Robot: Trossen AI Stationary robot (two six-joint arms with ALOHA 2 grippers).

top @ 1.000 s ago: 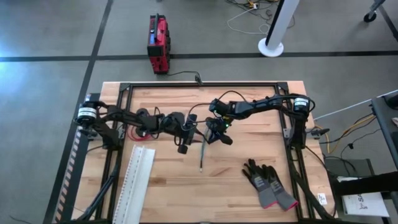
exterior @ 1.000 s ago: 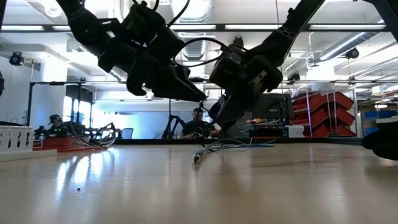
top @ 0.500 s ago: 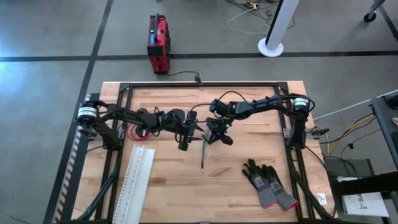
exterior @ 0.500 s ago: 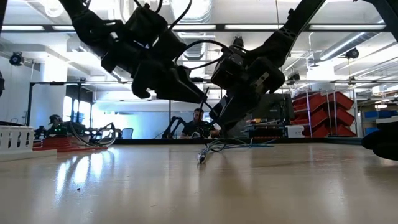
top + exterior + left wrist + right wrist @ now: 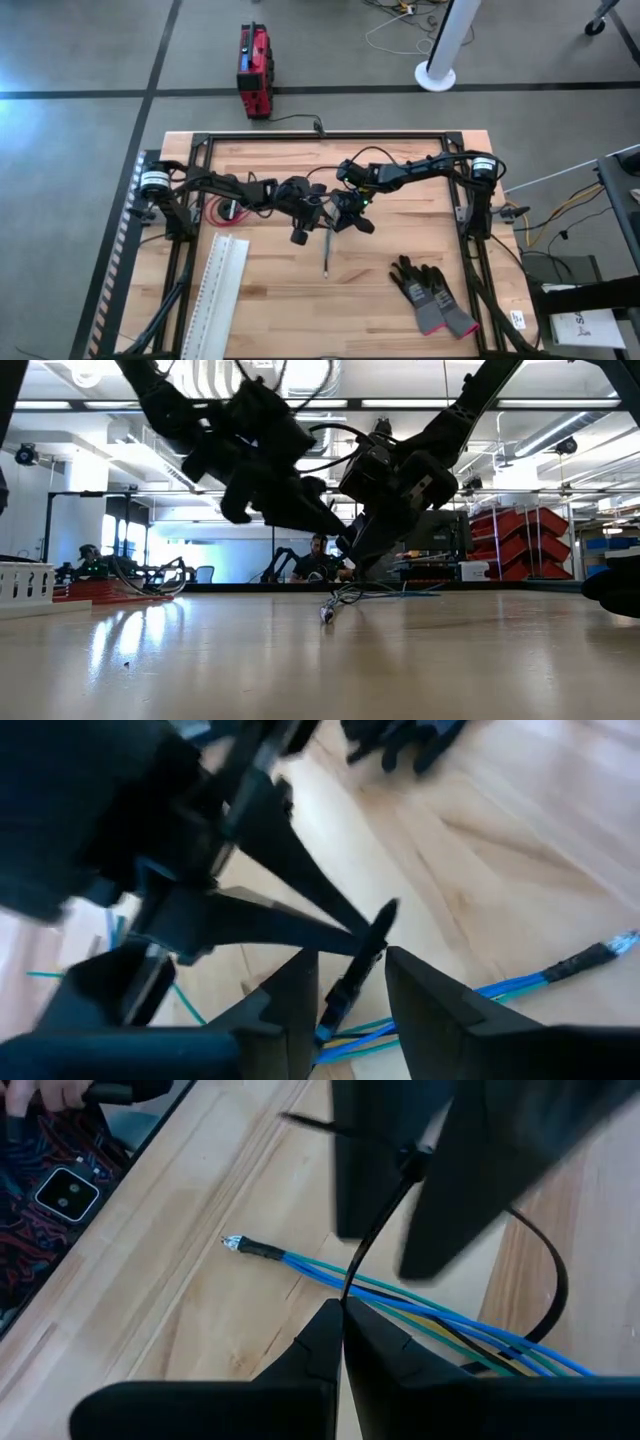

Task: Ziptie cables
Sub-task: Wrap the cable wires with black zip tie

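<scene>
1. Cables (image 5: 326,250) are lying mid-table, just left of the gloves (image 5: 430,292); the blue and green strands (image 5: 400,1295) are ending in a taped tip.
2. Right gripper (image 5: 342,1320) is pinching a black ziptie (image 5: 375,1230) above the cables, fingers pressed together on it.
3. Left gripper (image 5: 350,982) is meeting it from the side away from the gloves, fingers spread around the ziptie's free end.
4. Risk: the left fingers are closing off-centre, so the thin tie is likely bending away or slipping.
5. Risk: both wrists are crowding together, so a collision is looking possible.
6. Risk: any tug is dragging the loose cables away from the gloves.
</scene>
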